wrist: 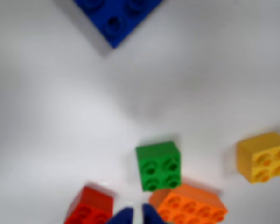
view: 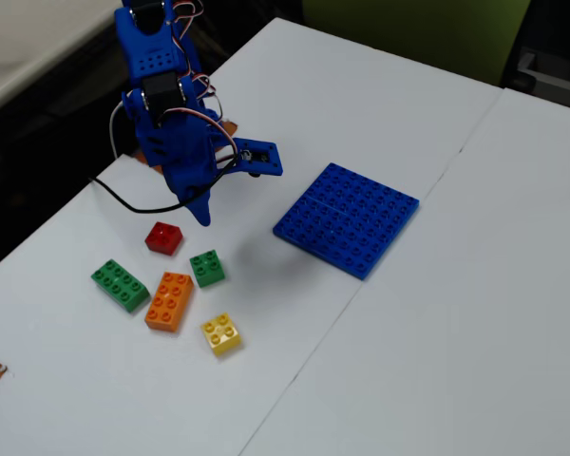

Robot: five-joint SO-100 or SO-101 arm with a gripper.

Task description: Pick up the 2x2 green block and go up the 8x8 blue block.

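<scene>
White tabletop [view: 437, 313], two panels joined by a seam, is seen in the fixed view. The blue arm [view: 166, 114] is mounted at the upper left of that view.

Blue baseplate [view: 347, 218]: laid flat, right of the arm in the fixed view, well apart from the loose bricks. Only one corner of it [wrist: 114, 18] is caught at the top of the wrist view.

Loose bricks are grouped below the arm in the fixed view: a long green brick [view: 120, 284], a long orange brick [view: 170, 300], then the small ones, red brick [view: 163, 237], yellow brick [view: 220, 333] and the small green brick [view: 207, 268].

Small green brick: studs up, resting on the tabletop, not held. It is square, so no long axis is offered. In the wrist view it [wrist: 158, 165] is set just ahead of the fingertips and slightly right of them, the orange brick [wrist: 189, 205] close against its lower right corner, the red brick [wrist: 89, 205] to its left.

Claw [view: 201, 215]: pointed down, raised above the tabletop between red and small green bricks, nothing gripped. In the wrist view the tips [wrist: 134, 217] are seen with a narrow gap between them, barely parted.

Judged: a short forward reach, a touch rightward, and wider opening are called for; the orange neighbour may be nudged.
</scene>
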